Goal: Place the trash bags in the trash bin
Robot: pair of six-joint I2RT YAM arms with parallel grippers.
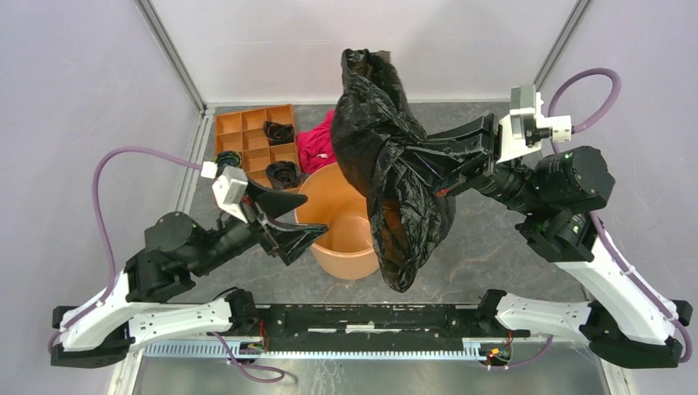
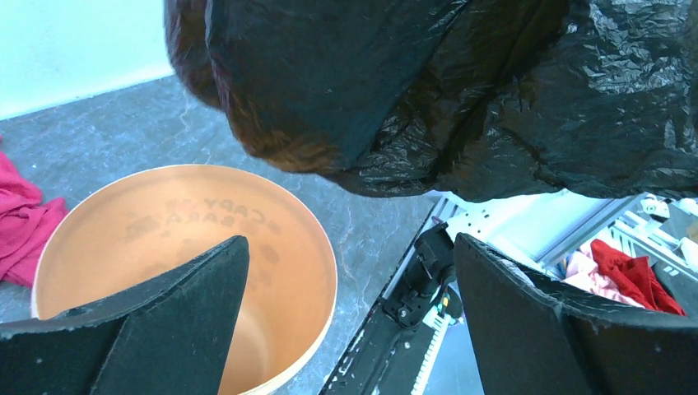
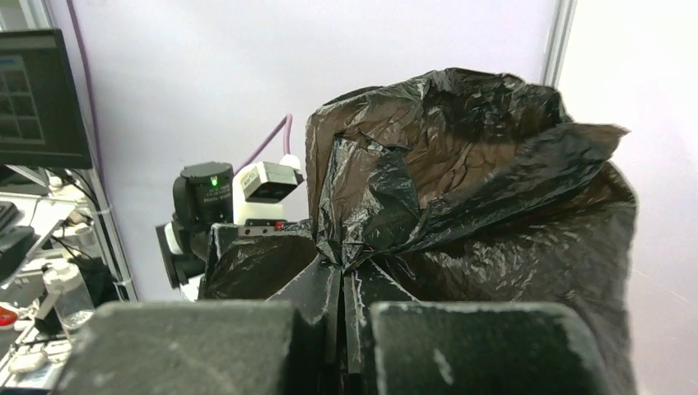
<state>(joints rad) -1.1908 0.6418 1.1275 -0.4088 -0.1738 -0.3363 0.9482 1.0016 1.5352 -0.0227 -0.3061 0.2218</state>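
A big glossy black trash bag [image 1: 387, 164] hangs in the air from my right gripper [image 1: 428, 171], which is shut on a fold of it; the pinch shows in the right wrist view [image 3: 342, 267], with the bag [image 3: 477, 189] bunched above. The bag's lower end dangles beside the right rim of the round orange-brown trash bin [image 1: 346, 247]. My left gripper [image 1: 298, 234] is open and empty at the bin's left rim. In the left wrist view it [image 2: 350, 247] straddles the rim of the bin [image 2: 165, 214], with the bag [image 2: 411, 90] overhead. Small black bags [image 1: 284, 173] lie in the tray.
A flat orange tray [image 1: 247, 123] with square compartments stands at the back left, another small black bag [image 1: 278, 132] in it. A red-pink cloth [image 1: 315, 144] lies between the tray and the bin. The arms' base rail [image 1: 362, 321] runs along the near edge.
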